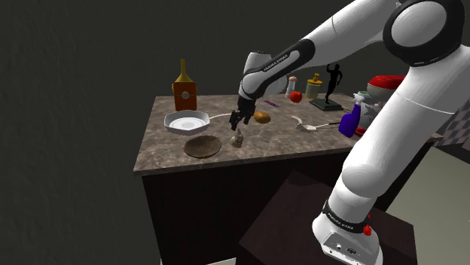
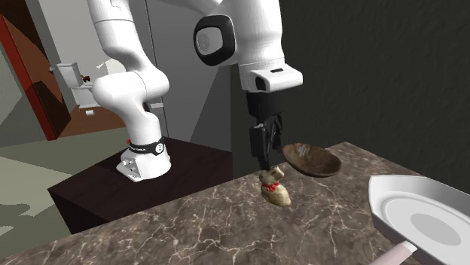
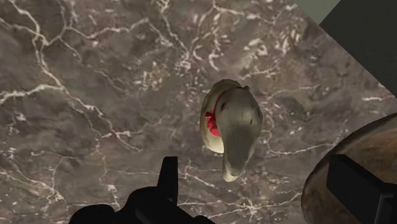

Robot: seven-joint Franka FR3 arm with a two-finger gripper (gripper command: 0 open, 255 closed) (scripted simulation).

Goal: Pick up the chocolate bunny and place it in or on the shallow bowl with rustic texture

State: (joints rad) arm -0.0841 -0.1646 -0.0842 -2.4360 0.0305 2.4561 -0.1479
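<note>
1. Gripper point(image 2: 265, 159) hangs straight over the bunny point(image 2: 275, 192), pointing down. In the wrist view its fingers point(image 3: 168, 181) are spread wide, with nothing held and neither one touching the bunny.
2. Bunny: pale tan with a red ribbon at the neck, upright on the marble counter point(image 2: 151, 233), toward the counter's near edge in the shoulder view. In the second exterior view the fingertips sit just above its ears; cannot tell from there whether they touch.
3. Step, as I read it: pre-grasp. The gripper is lined up but the grasp is not yet made, so pick and place are both left to do.
4. Next move calls for a small drop so the fingers straddle the body, then close and lift clear. After that, a short carry to the brown bowl point(image 1: 203, 146), just beside the bunny on the shoulder view's left. The body is rounded and tapering, so squeeze at the wide part or it may slip out.
5. Brown bowl: shallow, rough-looking inside, empty.
6. White dish point(image 1: 186, 121): farther back on the counter, behind the brown bowl, also empty. Likely not the target, so don't mix them up.
7. Bottle point(image 1: 184, 90) stands at the far edge behind the white dish, well apart from the likely carry path.
</note>
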